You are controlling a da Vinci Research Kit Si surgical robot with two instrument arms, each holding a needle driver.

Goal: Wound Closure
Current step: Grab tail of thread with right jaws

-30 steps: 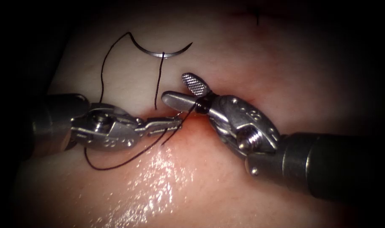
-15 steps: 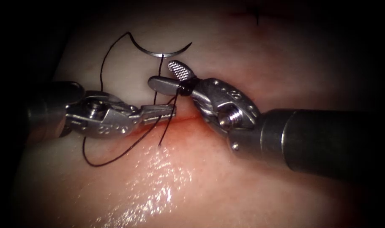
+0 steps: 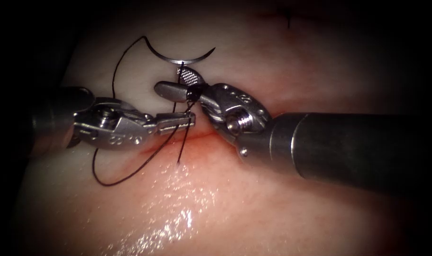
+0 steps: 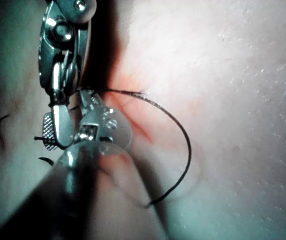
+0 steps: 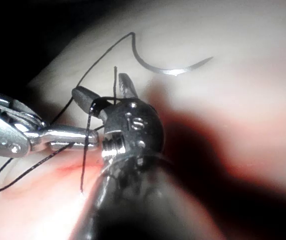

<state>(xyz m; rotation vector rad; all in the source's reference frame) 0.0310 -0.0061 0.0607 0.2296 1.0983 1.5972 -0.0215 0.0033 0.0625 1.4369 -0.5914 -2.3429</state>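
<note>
The curved needle (image 3: 182, 60) lies free on the tissue (image 3: 282, 76), beyond the cut (image 3: 204, 136), with neither tool holding it; it also lies flat in the right wrist view (image 5: 173, 70). My left tool (image 3: 186, 120) is shut on the dark thread (image 3: 115, 80) just over the cut. My right tool (image 3: 172, 81) stands open just below the needle, and thread is looped round the base of its jaws (image 5: 101, 86). A loose thread loop (image 4: 184, 145) rests on the tissue near the left tool. A short thread end (image 3: 180, 154) hangs down over the cut.
Red fluid (image 3: 197, 151) stains the tissue around the cut, and the wet surface glistens in front of it. A small dark stitch mark (image 3: 289, 20) sits at the far edge. The right tool's thick shaft (image 3: 358, 147) covers the tissue right of the cut.
My right tool has moved left and away from the cut, up to the needle, carrying the thread looped on its jaws. The left tool shifted slightly, still holding thread. The needle stayed put.
</note>
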